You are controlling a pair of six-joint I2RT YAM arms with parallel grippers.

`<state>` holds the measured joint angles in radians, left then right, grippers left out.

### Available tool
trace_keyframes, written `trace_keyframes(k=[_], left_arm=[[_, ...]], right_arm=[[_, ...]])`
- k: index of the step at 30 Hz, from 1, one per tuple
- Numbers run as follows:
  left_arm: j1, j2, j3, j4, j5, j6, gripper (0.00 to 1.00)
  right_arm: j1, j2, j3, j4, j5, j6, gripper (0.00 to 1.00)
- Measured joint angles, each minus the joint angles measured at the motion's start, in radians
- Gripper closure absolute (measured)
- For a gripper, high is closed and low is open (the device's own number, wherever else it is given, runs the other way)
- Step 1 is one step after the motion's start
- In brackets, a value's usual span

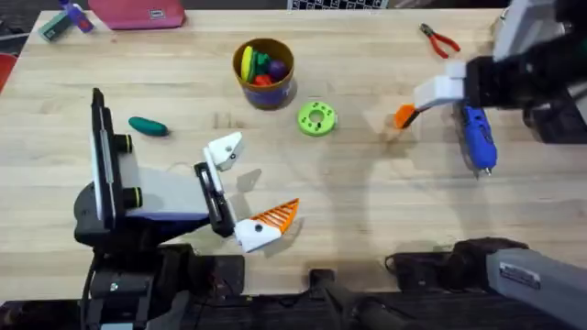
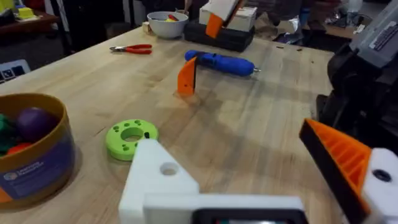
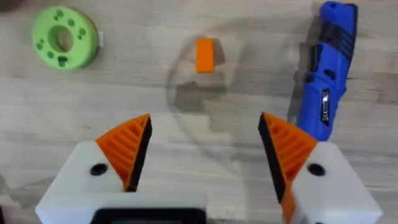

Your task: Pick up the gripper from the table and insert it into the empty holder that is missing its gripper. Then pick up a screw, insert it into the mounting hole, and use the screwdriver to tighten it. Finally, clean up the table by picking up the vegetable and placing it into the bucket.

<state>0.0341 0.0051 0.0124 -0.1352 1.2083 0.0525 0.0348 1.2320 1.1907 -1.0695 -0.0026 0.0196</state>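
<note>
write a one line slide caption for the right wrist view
Right gripper open above the table, the loose orange gripper finger ahead, green disc and blue screwdriver to either side.

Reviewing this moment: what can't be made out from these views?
- Bucket contents: overhead, toys piled and too small to sort; left wrist view cuts the bucket at its edge.
- Loose orange gripper: its ribbed face is turned away in the right wrist view.
- Screws: none legible beyond the black one standing in the green disc.
- Screwdriver: overhead, upper end hidden under the right arm.
</note>
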Motion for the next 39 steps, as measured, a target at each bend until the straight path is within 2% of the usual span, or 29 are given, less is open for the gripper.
trace_keyframes(k=[7,12,27,35,39], left_arm=[[0.0,0.0,0.0,0.0,0.0,0.0,0.013],[0.0,0.0,0.0,0.0,0.0,0.0,0.013],[0.0,0.0,0.0,0.0,0.0,0.0,0.013],[0.0,0.0,0.0,0.0,0.0,0.0,0.013],[0.0,0.0,0.0,0.0,0.0,0.0,0.014]], right_arm=[[0.025,0.247,0.144,-0.077,0.02,-0.021,0.009],[0.031,0.347,0.171,-0.077,0.082,-0.027,0.024],[0.061,0.507,0.172,0.02,0.114,-0.051,0.083],[0.058,0.51,0.155,0.062,0.073,-0.051,0.104],[0.055,0.51,0.123,0.061,0.064,-0.05,0.169]])
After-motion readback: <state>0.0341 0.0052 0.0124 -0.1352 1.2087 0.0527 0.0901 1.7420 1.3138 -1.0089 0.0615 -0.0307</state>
